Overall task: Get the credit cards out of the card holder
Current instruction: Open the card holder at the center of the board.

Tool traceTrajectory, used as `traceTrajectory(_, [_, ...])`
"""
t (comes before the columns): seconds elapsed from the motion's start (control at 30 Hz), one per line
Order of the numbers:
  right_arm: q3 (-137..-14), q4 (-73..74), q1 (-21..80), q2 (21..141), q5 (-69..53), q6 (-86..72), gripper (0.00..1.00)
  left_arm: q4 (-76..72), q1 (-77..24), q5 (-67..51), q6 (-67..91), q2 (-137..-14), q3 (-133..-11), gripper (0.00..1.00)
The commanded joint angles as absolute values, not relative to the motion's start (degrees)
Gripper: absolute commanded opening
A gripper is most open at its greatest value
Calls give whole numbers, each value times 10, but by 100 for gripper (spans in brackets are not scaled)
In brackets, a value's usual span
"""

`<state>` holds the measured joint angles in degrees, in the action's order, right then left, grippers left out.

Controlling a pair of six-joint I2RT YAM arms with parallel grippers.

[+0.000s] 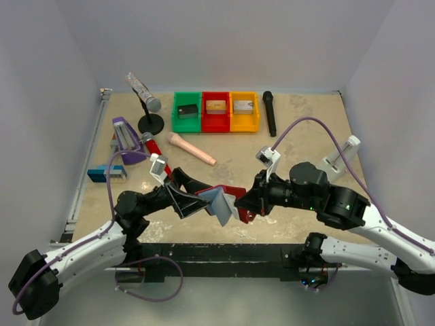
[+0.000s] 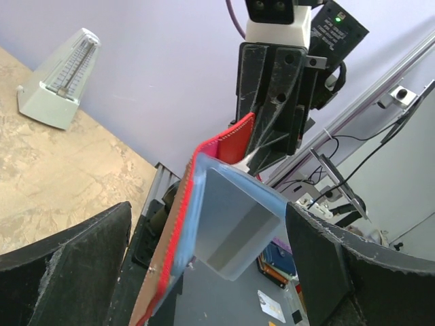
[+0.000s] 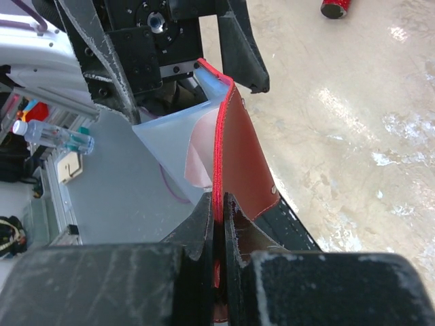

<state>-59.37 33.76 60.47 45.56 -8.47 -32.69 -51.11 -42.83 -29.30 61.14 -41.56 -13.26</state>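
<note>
Two claws meet at the near edge of the table, with the red card holder between them.

At 3 o'clock the right gripper (image 1: 249, 202) is pinched tight on the edge of the card holder (image 1: 231, 193) and holds it up off the table (image 1: 306, 129). At the holder's 9 o'clock the left gripper (image 1: 198, 198) is wide open, with its fingers (image 2: 68, 272) on each side of the pale blue pocket (image 2: 231, 224). I cannot tell if credit cards are inside. Far back at 12 o'clock sit the green, red and yellow bins (image 1: 216, 126).

A robotics lab: plain white walls (image 1: 224, 41), cabled robot arms (image 1: 75, 255) bolted to a table (image 1: 238, 146)
</note>
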Motion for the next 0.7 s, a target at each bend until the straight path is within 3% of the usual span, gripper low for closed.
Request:
traceTrajectory(0.0, [-578,262,591,432,-103,-356,0,-577,-431,-289,627,-397,-115,100])
traceTrajectory(0.4, [-498,114,526,392,-212,-427,0,-647,-438,-301,643,-393,-94,99])
traceTrajectory(0.67, [-455,26,493,384,-250,-473,0,-714,-439,-316,658,-404,-76,76])
